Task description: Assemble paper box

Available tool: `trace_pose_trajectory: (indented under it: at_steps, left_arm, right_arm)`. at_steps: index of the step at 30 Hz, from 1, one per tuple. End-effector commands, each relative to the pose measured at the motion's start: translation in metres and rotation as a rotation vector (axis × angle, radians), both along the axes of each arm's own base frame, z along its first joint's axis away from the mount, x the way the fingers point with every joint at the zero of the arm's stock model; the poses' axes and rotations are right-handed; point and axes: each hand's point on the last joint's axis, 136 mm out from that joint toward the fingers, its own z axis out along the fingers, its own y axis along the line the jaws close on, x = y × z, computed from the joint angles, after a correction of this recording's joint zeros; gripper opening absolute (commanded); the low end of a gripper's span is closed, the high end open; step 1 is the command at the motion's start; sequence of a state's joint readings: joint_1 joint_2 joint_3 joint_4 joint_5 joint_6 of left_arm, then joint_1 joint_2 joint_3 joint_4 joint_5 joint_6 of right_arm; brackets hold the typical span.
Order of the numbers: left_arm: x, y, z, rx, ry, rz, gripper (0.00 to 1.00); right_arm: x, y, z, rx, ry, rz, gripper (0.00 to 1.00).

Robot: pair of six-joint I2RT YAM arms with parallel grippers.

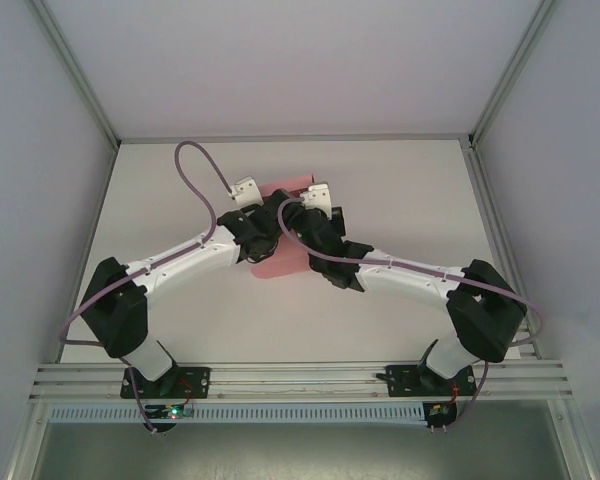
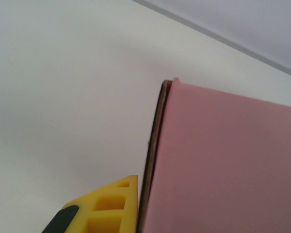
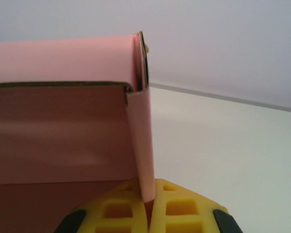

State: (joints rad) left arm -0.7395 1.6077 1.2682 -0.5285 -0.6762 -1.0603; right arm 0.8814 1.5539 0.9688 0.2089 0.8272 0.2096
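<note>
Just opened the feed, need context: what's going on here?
Both arms meet over the middle of the table, working on the pink paper box. The right tool is shut on a narrow upright strip of card at the box's corner. The left tool is shut too, with the edge of a pink panel against its yellow finger, apparently pinched. A wall is folded up, but the box looks only partly assembled.

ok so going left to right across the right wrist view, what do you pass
paper box wall → its narrow flap, pinched in the right gripper → bare table
</note>
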Motion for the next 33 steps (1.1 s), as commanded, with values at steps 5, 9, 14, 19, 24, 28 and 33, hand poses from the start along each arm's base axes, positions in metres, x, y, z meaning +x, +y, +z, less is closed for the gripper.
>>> trace_pose_trajectory:
  at_steps: [5, 9, 14, 19, 24, 28, 33]
  left_arm:
    - [-0.016, 0.09, 0.005, 0.271, -0.035, 0.293, 0.01]
    - [-0.019, 0.093, 0.006, 0.264, -0.047, 0.276, 0.0]
    - [-0.008, 0.06, 0.002, 0.141, -0.074, 0.076, 0.0]
    - [-0.004, 0.041, 0.001, 0.121, -0.062, -0.056, 0.0]
    - [-0.002, 0.027, -0.008, 0.089, -0.051, -0.205, 0.0]
    - [0.003, 0.03, -0.01, 0.067, -0.014, -0.322, 0.0]
    - [-0.01, -0.018, 0.008, 0.184, -0.019, -0.921, 0.0]
  right_arm:
    - [-0.004, -0.061, -0.002, -0.097, -0.011, -0.235, 0.0]
    - [-0.002, -0.064, -0.001, -0.071, -0.012, -0.227, 0.0]
    - [0.0, -0.046, 0.008, -0.034, -0.028, -0.131, 0.19]
    - [-0.011, -0.012, 0.034, 0.115, -0.066, 0.136, 0.47]
    - [-0.055, 0.011, 0.077, 0.296, -0.114, 0.499, 0.85]
    - [-0.104, 0.01, 0.104, 0.38, -0.161, 0.73, 0.98]
    - [-0.121, -0.045, 0.11, 0.433, -0.188, 0.593, 0.98]
